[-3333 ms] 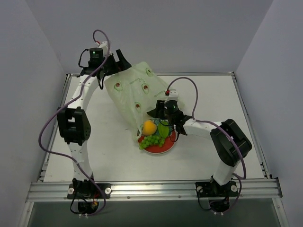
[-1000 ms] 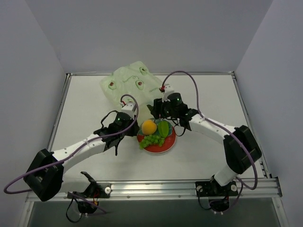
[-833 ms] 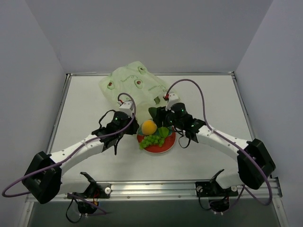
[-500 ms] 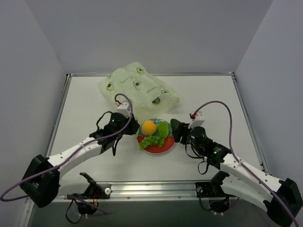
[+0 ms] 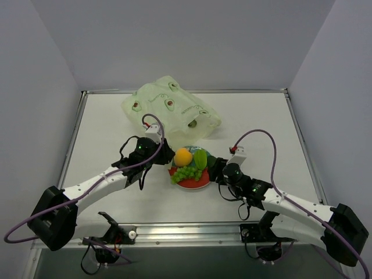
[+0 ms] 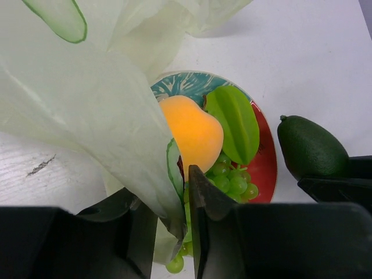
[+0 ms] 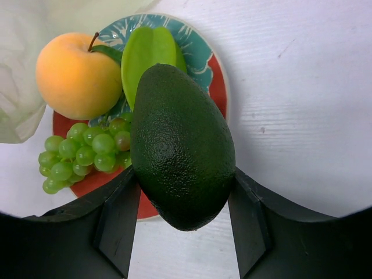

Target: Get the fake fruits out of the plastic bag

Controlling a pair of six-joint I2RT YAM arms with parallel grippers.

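Right claw (image 7: 183, 192) clamps the dark avocado (image 7: 180, 133) over the rim of the plate (image 7: 220, 87); left claw (image 6: 174, 215) pinches the plastic bag (image 6: 87, 104). Next, I judge, comes lowering the fruit onto the plate and releasing.

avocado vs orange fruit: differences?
The avocado is dark green, the orange fruit orange-yellow. The avocado is elongated and pebbled, the orange fruit rounder and smooth. The right gripper clamps the avocado; the orange fruit lies free on the plate. Both are outside the bag.
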